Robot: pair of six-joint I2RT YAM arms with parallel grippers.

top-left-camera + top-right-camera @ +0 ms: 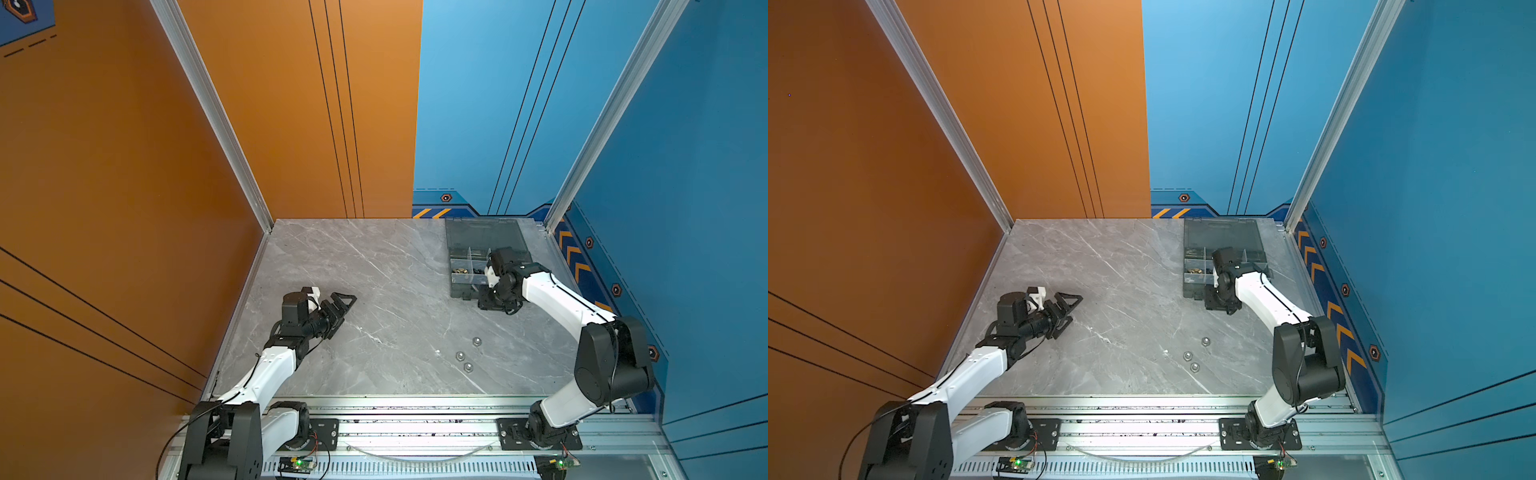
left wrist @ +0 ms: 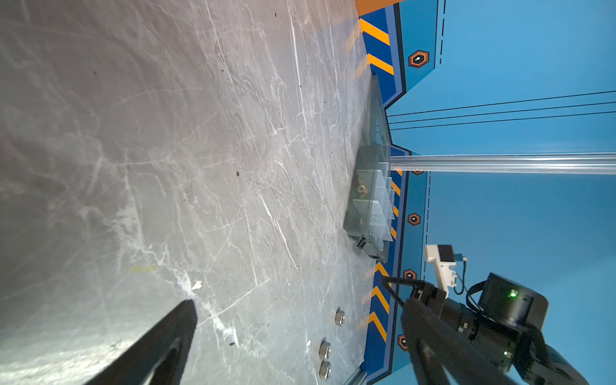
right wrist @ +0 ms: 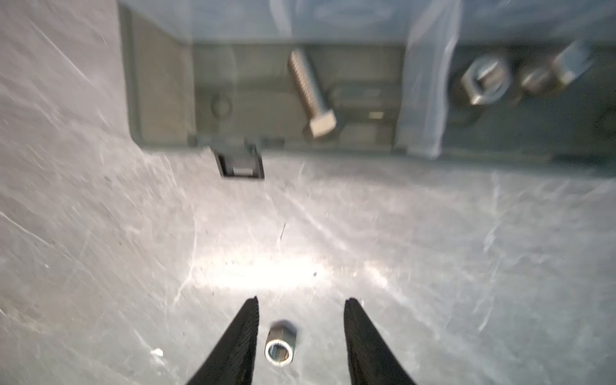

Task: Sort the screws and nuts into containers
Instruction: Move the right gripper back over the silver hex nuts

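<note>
Right wrist view: the right pincer (image 3: 301, 300) stands half open, gripping nothing, a silver nut (image 3: 281, 345) between its tips, just before the organiser box (image 3: 160, 93) at the back right corner of the worktop (image 3: 100, 233). The box's front wall (image 3: 366, 147) and latch (image 3: 241, 163) separate the nut from the compartments (image 3: 260, 76). The left pincer (image 1: 347, 309) gapes empty.

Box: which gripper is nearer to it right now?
Right. The right gripper is just off the near edge of the box; the left gripper is well away across the table.
</note>
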